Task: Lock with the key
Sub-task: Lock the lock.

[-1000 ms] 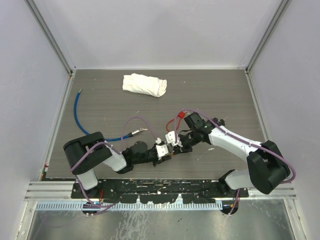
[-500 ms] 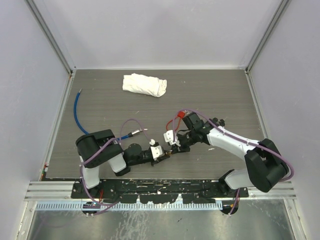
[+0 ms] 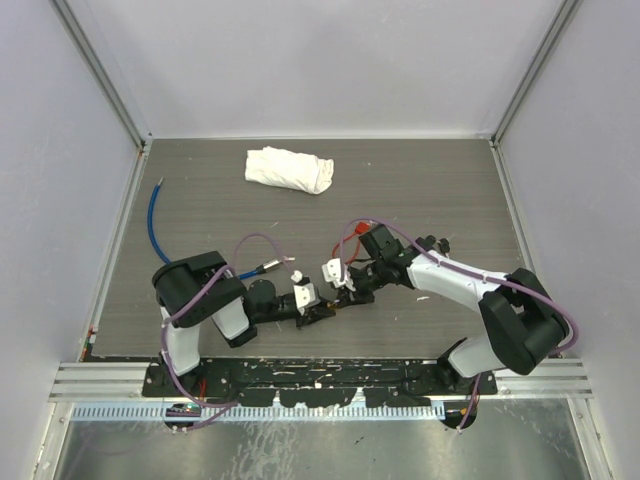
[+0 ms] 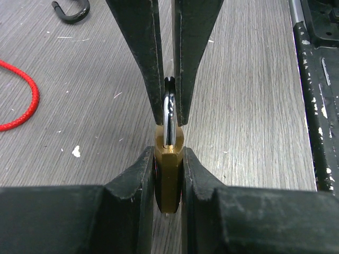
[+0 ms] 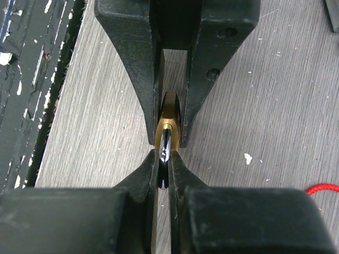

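A brass padlock (image 4: 168, 174) is held just above the table between both grippers. My left gripper (image 4: 169, 156) is shut on its brass body. My right gripper (image 5: 163, 156) is shut on the silver shackle (image 5: 165, 142), facing the left gripper head on. In the top view the padlock (image 3: 326, 309) sits at the front middle between the left gripper (image 3: 315, 305) and the right gripper (image 3: 345, 290). A red cord (image 3: 353, 233) lies beside the right arm. The key itself does not show in any view.
A crumpled white cloth (image 3: 289, 169) lies at the back. A blue cable (image 3: 155, 225) with a metal plug runs along the left side. A small black hook (image 4: 71, 8) lies on the table near the right arm. The black base rail (image 3: 320, 375) borders the front.
Both grippers and the padlock between them have shifted a little to the left. The left arm has folded back toward its base and the right arm has stretched after it.
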Robot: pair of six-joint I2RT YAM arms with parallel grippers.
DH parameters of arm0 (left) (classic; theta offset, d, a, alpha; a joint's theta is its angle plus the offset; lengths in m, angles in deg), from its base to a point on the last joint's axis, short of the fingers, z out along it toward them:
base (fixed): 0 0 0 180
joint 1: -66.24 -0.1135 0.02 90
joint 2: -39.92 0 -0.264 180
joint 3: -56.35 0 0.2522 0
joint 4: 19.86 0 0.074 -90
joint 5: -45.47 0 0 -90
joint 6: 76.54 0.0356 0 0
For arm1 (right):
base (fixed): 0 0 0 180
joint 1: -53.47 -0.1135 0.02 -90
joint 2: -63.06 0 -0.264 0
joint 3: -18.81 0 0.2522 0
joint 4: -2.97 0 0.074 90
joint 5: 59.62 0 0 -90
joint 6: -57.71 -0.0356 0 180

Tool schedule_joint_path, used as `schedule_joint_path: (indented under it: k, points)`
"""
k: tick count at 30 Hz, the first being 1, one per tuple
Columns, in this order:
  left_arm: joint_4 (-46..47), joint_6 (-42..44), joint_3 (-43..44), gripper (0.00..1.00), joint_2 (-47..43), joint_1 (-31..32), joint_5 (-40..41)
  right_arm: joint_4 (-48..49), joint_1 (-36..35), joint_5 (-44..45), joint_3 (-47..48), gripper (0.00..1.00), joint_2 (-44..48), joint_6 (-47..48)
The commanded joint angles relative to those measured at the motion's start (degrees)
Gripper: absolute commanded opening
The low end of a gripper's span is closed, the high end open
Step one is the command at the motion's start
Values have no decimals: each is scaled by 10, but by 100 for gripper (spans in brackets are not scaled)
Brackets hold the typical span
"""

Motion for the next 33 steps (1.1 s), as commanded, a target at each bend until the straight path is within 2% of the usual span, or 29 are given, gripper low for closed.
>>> schedule_joint_path:
  k: [1,6,9,14,21,28,33]
  points:
    - [-20,-12,12,0,30,-1,6,56,-52,-48,-20,1,-34,-39]
    - [-20,-13,6,0,35,-9,16,60,-49,-17,3,1,-42,-76]
    - [-20,-12,-2,0,29,-13,22,44,-16,-27,20,5,-19,-85]
    - [-20,-10,-7,0,25,-17,23,15,40,-57,23,21,25,-75]
    - [-20,-12,-5,0,24,-17,16,-6,50,-59,31,37,39,-57]
    - [-20,-12,-9,0,20,-18,16,-57,56,-37,46,38,25,-24]
    - [-20,-13,-8,0,22,-20,15,-68,56,-28,49,35,11,-16]
